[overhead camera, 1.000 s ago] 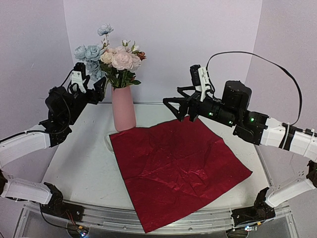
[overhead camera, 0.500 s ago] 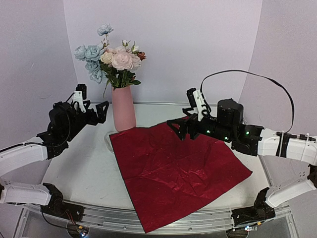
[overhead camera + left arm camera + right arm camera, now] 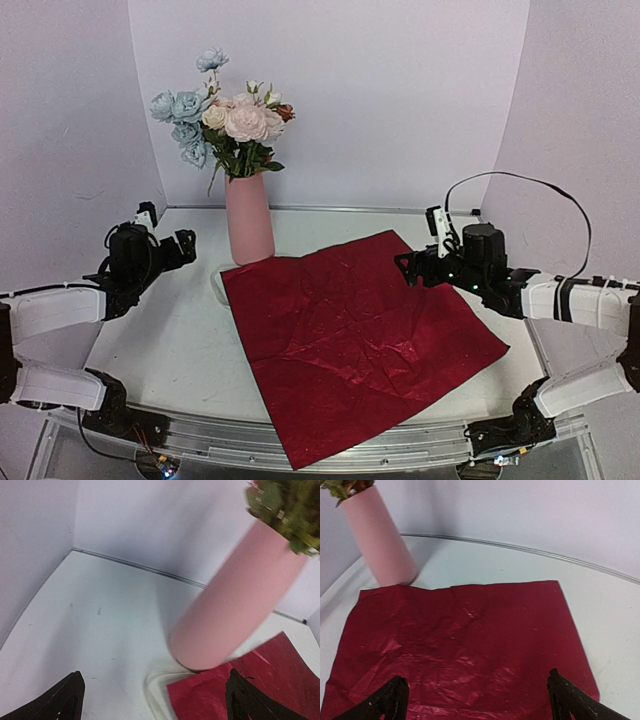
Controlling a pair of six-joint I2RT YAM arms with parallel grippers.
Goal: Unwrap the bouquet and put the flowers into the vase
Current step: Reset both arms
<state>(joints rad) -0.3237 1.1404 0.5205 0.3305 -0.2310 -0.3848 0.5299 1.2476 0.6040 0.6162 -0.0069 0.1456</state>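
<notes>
Standing at the back left of the white table (image 3: pixel 160 345) is the salmon-pink vase (image 3: pixel 249 222), upright, with the flowers (image 3: pixel 228 122) already in it. Pale blue blooms lean out to the left, pink, peach and white ones bunch over the mouth, and green leaves spill just above the rim. The bouquet is no longer wrapped. Its dark red wrapping paper (image 3: pixel 355 335) lies opened out flat and crinkled across the middle of the table, turned like a diamond. Its far left corner comes right up to the foot of the vase, and its near corner reaches over the metal rail (image 3: pixel 400 440) at the front edge. A bit of cream ribbon (image 3: pixel 159 696) lies on the table at the base of the vase, partly tucked under that corner of the paper. The left gripper (image 3: pixel 184 245) hangs above the bare table to the left of the vase, apart from it and pointing towards it. Its two black fingers (image 3: pixel 60 705) are spread wide with nothing between them; the vase and the ribbon simply show through the gap in its wrist view. The right gripper (image 3: pixel 405 270) sits over the far right side of the paper, aimed leftward across it, well apart from the vase. Its fingers (image 3: pixel 385 702) are likewise spread wide and empty. From where it looks down, only the red sheet fills the space between them.
</notes>
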